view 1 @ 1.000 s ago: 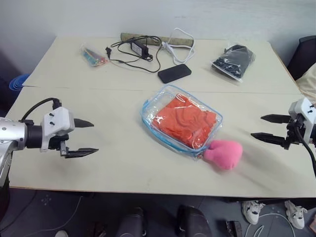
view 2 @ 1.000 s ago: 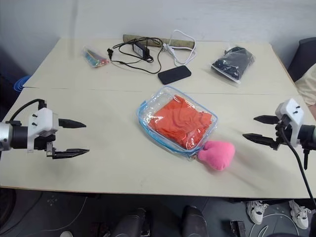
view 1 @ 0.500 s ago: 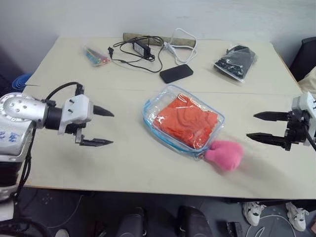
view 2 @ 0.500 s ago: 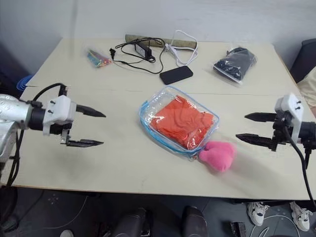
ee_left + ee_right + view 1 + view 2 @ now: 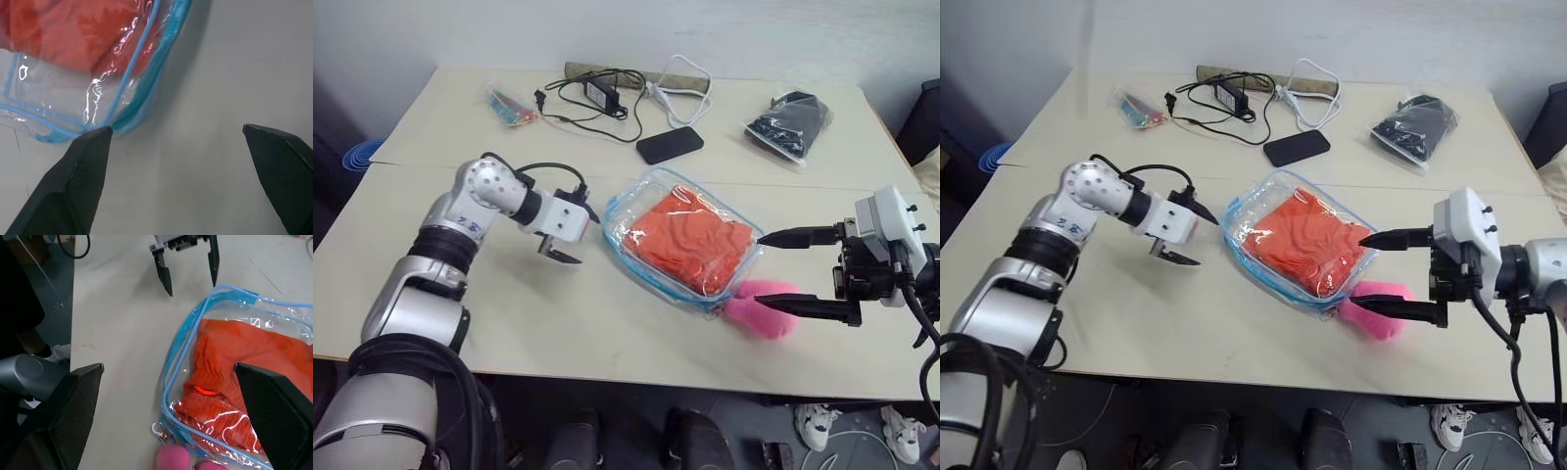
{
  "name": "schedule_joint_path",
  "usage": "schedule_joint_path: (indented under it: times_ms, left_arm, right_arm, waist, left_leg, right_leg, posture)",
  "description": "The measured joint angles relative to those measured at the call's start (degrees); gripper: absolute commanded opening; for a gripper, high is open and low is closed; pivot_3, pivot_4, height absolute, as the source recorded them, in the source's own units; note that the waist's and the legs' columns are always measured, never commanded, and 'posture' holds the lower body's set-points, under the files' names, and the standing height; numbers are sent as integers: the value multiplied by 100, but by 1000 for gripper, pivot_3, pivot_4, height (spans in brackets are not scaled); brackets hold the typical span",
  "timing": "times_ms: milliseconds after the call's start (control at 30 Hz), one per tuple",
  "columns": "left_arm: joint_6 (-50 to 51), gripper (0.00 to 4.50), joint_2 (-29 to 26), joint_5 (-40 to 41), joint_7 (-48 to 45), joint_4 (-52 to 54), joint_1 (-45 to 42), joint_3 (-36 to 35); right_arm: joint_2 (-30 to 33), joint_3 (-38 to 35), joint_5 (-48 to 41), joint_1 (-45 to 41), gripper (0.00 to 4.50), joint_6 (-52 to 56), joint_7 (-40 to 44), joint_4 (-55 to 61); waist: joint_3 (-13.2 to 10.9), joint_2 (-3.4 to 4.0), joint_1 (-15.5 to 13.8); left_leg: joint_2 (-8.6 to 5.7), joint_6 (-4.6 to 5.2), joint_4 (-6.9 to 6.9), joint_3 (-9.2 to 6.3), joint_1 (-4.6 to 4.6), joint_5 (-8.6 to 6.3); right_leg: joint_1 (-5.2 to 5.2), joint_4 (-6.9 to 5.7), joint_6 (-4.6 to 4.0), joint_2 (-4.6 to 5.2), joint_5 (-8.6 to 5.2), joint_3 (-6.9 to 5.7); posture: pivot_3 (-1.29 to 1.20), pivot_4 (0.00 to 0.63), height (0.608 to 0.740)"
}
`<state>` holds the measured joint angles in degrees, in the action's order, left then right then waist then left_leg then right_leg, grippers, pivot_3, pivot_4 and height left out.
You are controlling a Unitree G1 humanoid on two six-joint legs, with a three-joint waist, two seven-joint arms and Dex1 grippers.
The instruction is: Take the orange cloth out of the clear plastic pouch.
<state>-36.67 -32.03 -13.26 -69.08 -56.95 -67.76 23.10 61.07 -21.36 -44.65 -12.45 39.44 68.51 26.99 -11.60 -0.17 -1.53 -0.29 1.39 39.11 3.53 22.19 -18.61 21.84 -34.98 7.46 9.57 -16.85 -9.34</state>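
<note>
Both grippers stand wide open, holding nothing. The clear plastic pouch, with the orange cloth inside, lies between them: left gripper just beside one corner, right gripper at the opposite end.

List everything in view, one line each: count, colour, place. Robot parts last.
clear plastic pouch: one, transparent with blue trim, table centre
orange cloth: one, orange, inside the pouch
plush lump: one, pink, at the pouch's near right corner
phone: one, black, behind the pouch
power adapter: one, black, with cable, far side
white cable: one, far side
bag of black items: one, far right
bag of coloured bits: one, far left
table: one, beige
left gripper: jaws open, at the pouch's left edge
right gripper: jaws open, at its right edge
</note>
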Motion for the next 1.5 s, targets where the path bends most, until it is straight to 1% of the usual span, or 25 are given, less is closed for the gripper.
schedule_joint_path:
  times_ms: [100, 300, 400, 500, 533, 667, 700, 733, 800, 867, 1000, 1100, 1167, 1267, 1400, 1500]
  left_arm:
    - [-208, 4500, 320, -153, 410, -422, -114, 1]
    - [-349, 4500, 588, -664, 1157, -975, -336, 67]
    - [-351, 3944, 693, -873, 1525, -1144, -424, 104]
    - [-296, 3067, 729, -974, 1656, -1201, -427, 116]
    - [-225, 2710, 741, -973, 1651, -1215, -427, 111]
    - [79, 1526, 726, -822, 1189, -1090, -314, 5]
    - [305, 1184, 705, -724, 1023, -889, -199, -66]
    - [514, 938, 693, -644, 923, -711, -92, -132]
    - [1283, 397, 675, -472, 797, 11, 276, -294]
    - [2892, 397, 692, -353, 857, 1531, 971, -609]
    - [6008, 397, 680, -347, 860, 4560, 2254, -887]
    - [7947, 397, 763, -524, 1107, 6098, 2791, -893]
    - [8958, 397, 814, -618, 1297, 6723, 2908, -835]
    - [10131, 397, 909, -674, 1603, 7475, 2910, -592]
    - [10911, 397, 915, -666, 2066, 7895, 2796, -292]
    - [11111, 397, 904, -498, 2299, 7961, 2818, -126]
  right_arm:
    - [-80, -107, -63, 276, 4472, 54, -150, 144]
    - [-85, -212, -79, 448, 4472, 45, -326, 202]
    - [-85, -215, -57, 451, 4500, -29, -389, 193]
    - [-86, -215, -9, 477, 4500, -124, -433, 167]
    - [-86, -215, 18, 488, 4500, -169, -446, 145]
    - [-86, -214, 26, 489, 4500, -222, -468, 76]
    - [-86, -213, 29, 487, 4500, -237, -477, 61]
    - [-86, -212, 31, 487, 4500, -251, -485, 49]
    - [-87, -196, 41, 474, 4500, -299, -512, 18]
    - [-92, -147, 69, 442, 4500, -326, -539, -6]
    - [-116, -77, 149, 455, 4500, -412, -545, -47]
    - [-126, 62, 198, 480, 4500, -481, -513, -50]
    - [-127, 92, 199, 482, 4500, -525, -470, -66]
    - [-126, 217, 200, 376, 4500, -573, -399, -144]
    - [-126, 416, 317, 266, 4500, -610, -310, -310]
    - [-126, 498, 328, 179, 4500, -676, -301, -334]
  waist:
    - [-4, -17, -7]
    - [-4, -22, -4]
    - [-3, -23, -14]
    - [-3, -24, -12]
    - [-2, -24, -11]
    - [-2, -23, 4]
    - [-2, -23, 7]
    - [-2, -23, 10]
    - [-2, -23, 13]
    - [-2, -23, 18]
    - [-2, -23, 24]
    - [-2, -23, 5]
    - [-2, -23, -9]
    - [-2, -23, -26]
    - [-2, -23, -23]
    - [-2, -23, -19]
  left_leg:
    - [-1, 2, 2, -1, 3, -1]
    - [0, 4, 3, -1, 2, -2]
    - [2, 4, 5, -2, 2, -2]
    - [2, 4, 5, -2, 2, -2]
    - [2, 4, 5, -2, 2, -2]
    - [2, 4, 5, -1, 2, -2]
    - [3, 4, 5, -1, 2, -2]
    - [4, 4, 5, 0, 0, -2]
    - [8, 4, 5, -1, 0, -2]
    - [18, 4, 5, -11, -1, -2]
    - [20, 4, 6, -44, -2, -2]
    - [21, 4, 9, -51, -4, -2]
    - [21, 4, 13, -53, -4, -2]
    - [21, 4, 16, -63, -4, -2]
    - [22, 4, 15, -68, -4, -2]
    - [23, 4, 15, -70, -4, -2]
  right_leg:
    - [0, 1, 3, 1, 2, 0]
    - [1, 0, 4, 1, 4, 1]
    - [0, 0, 5, 3, 4, 2]
    - [0, -1, 5, 3, 4, 1]
    - [0, -2, 5, 3, 4, 1]
    - [1, -1, 5, 3, 4, 1]
    - [1, -1, 5, 3, 4, 2]
    - [1, -2, 5, 3, 4, 3]
    - [0, -3, 5, 3, 4, 4]
    - [-1, -2, 5, 3, 4, 9]
    - [-1, -4, 5, 2, 4, 14]
    - [-3, -11, 5, 2, 4, 13]
    - [-5, -14, 5, 3, 4, 15]
    - [-16, -5, 5, 3, 4, 16]
    - [-17, -4, 5, 3, 4, 14]
    - [-17, -3, 5, 3, 4, 13]
  posture:
    - [0, 150, 740]
    - [0, 150, 740]
    - [0, 150, 740]
    - [0, 150, 740]
    - [0, 150, 740]
    - [0, 150, 740]
    - [0, 150, 740]
    - [0, 150, 740]
    - [0, 150, 740]
    - [0, 150, 740]
    - [0, 150, 740]
    - [0, 150, 740]
    - [0, 150, 740]
    - [0, 150, 740]
    - [0, 150, 740]
    - [0, 150, 740]
